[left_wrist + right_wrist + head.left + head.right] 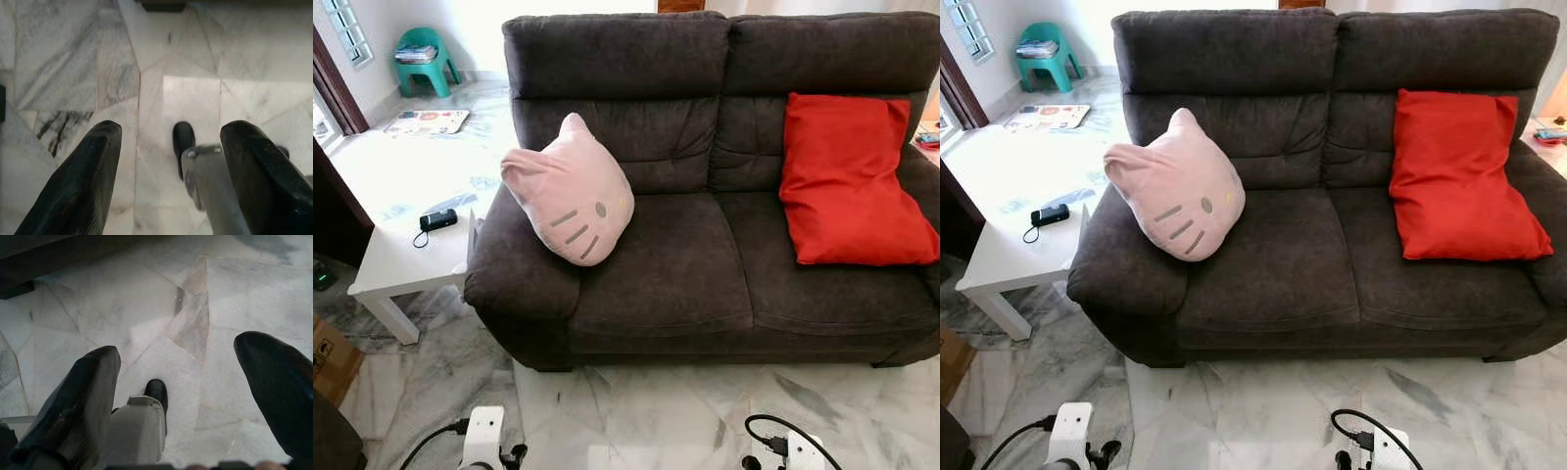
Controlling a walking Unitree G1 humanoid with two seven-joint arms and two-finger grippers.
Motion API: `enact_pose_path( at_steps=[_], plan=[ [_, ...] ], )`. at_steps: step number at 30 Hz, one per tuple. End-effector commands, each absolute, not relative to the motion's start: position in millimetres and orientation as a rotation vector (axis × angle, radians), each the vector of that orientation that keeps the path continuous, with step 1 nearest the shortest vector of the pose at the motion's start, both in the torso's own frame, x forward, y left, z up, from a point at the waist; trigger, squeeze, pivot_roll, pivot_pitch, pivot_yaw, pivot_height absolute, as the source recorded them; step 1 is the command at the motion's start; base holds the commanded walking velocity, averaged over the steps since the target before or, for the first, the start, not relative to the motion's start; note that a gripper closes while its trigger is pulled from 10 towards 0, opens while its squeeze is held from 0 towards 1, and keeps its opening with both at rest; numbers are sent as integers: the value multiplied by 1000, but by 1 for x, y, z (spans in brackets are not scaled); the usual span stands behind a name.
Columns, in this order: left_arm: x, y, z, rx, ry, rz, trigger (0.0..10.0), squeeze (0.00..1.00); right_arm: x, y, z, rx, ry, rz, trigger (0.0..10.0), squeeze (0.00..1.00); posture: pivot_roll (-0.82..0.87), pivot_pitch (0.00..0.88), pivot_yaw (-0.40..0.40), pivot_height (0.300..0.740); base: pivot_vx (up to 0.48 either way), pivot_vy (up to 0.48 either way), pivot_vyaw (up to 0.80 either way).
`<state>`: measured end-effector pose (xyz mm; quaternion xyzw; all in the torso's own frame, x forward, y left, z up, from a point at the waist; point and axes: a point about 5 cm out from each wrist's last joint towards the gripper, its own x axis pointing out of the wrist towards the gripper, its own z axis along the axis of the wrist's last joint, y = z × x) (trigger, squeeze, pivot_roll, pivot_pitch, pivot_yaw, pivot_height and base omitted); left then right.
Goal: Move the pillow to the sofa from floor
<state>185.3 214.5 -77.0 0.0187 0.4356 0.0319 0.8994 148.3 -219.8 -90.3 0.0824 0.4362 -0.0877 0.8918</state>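
1. Living room of a home, plainly: dark grey two-seat sofa (724, 196) dead ahead.
2. Red cushion (852, 181) propped at one end, pink cat-face pillow (570, 191) leaning on the armrest at the other.
3. White marble floor (656, 416), veined grey, running under the sofa.
4. Low white surface (401, 259) just beside the sofa arm, small black device (437, 219) lying on it.
5. Teal plastic stool (424, 59) far back, colourful play mat (428, 121) on the floor near it.

Left gripper (168, 147) jaws spread wide over marble floor (73, 58) — nothing held.
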Motion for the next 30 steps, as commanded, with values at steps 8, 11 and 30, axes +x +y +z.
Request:
enact_pose_path(
  at_steps=[8, 11, 30],
  plan=[
    [175, 206, -84, 43, 949, 65, 10000, 0, 159, -224, -85, 135, 870, -189, 10000, 0, -25, 12, -8, 740, 0, 0, 0],
    [175, 203, -85, 37, 951, 67, 10000, 0, 164, -223, -83, 133, 856, -185, 10000, 0, -23, 18, -9, 740, 0, 0, 0],
    [179, 204, -83, 27, 937, 68, 10000, 0, 153, -225, -88, 146, 908, -149, 10000, 0, -20, 31, -6, 740, 0, 0, 0]
  ],
)
